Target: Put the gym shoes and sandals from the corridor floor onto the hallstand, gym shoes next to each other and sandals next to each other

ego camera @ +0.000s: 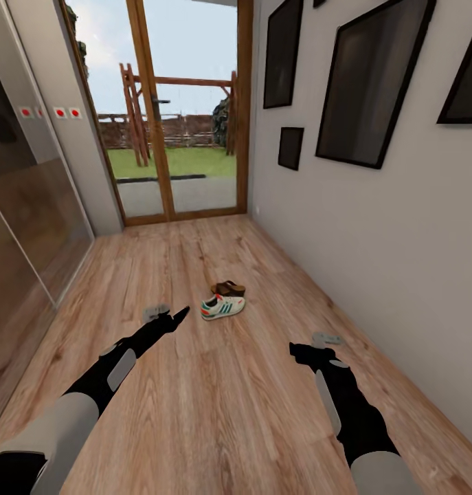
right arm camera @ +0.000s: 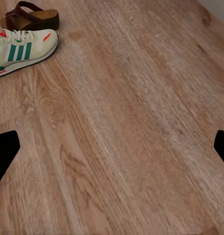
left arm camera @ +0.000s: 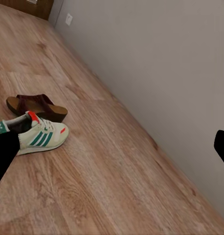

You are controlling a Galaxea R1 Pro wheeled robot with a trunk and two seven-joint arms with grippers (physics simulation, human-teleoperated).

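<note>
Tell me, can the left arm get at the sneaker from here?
Probably yes. The left gripper hangs open just short of the sneaker, with bare floor between. The sandal lies behind the shoe, out of the way.

1 gym shoe (ego camera: 222,306) and 1 sandal (ego camera: 228,288) lie touching on the corridor floor (ego camera: 215,405), ahead of both jaws, nearer the left gripper (ego camera: 168,318).

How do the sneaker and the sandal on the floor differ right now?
The sneaker is cream-white with green stripes and laces; the sandal is dark brown and open-topped. The sneaker lies nearer the robot, the sandal just behind it toward the glass door. Both rest close together on the wood floor, ahead of both hands.
</note>
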